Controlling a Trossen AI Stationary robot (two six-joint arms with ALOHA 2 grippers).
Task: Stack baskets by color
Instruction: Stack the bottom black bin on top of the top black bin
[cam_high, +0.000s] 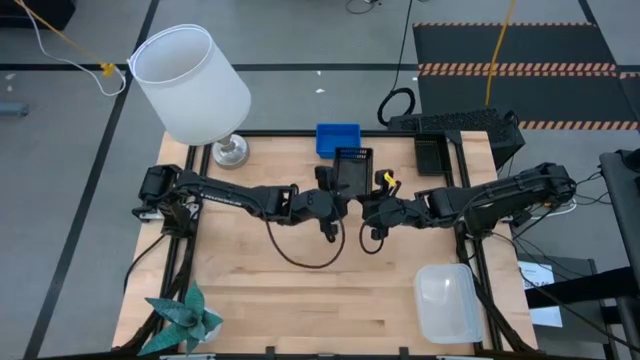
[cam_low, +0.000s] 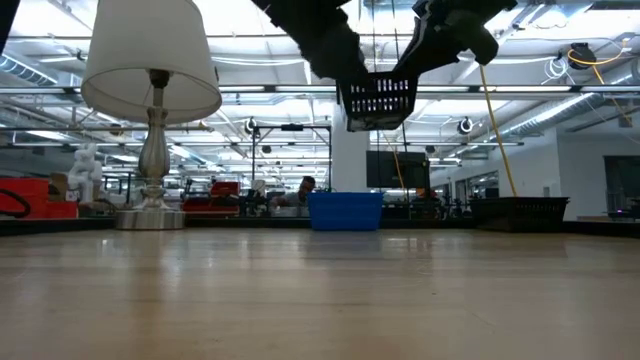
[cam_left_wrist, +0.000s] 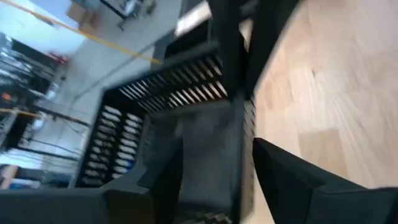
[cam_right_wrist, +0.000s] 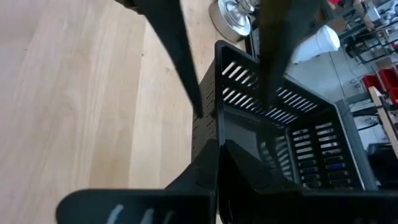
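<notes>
Black slotted basket, aloft near the bench's back edge: pinched by right gripper, left gripper spread beside it, apparently handing over for stacking.

A robotics lab: open hall with ceiling lights and workstations

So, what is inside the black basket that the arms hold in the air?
The black slotted basket looks empty: only its own floor and walls show. The right gripper hides the near corner.
</notes>
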